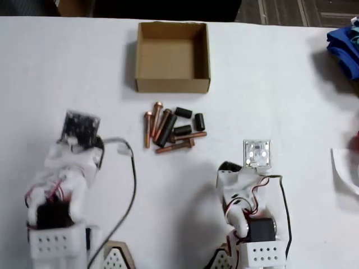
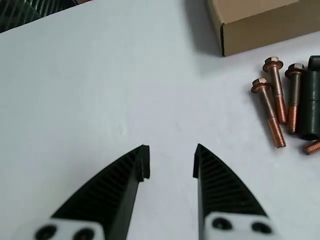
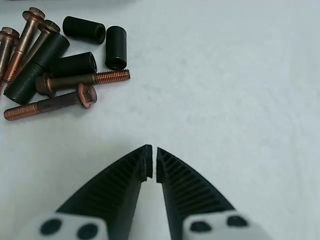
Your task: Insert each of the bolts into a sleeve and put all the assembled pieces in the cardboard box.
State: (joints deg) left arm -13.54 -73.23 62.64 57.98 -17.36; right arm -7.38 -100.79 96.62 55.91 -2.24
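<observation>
Several copper bolts [image 1: 150, 128] and black sleeves [image 1: 182, 113] lie in a loose pile on the white table, just in front of the open cardboard box [image 1: 173, 83], which holds nothing. The left wrist view has three bolts [image 2: 276, 86] side by side next to a sleeve [image 2: 311, 107], near the box corner [image 2: 260, 30]. My left gripper [image 2: 171, 162] is open over bare table, left of the pile. My right gripper [image 3: 153, 164] is shut and holds nothing, hovering to the right of the pile and nearer the table's front; several bolts [image 3: 82, 80] and sleeves [image 3: 84, 29] lie beyond it.
The left arm [image 1: 64, 185] and right arm [image 1: 252, 207] stand at the front edge, with a black cable [image 1: 133, 179] trailing between them. A blue cloth [image 1: 343, 47] lies at the far right and a white object [image 1: 345, 171] at the right edge.
</observation>
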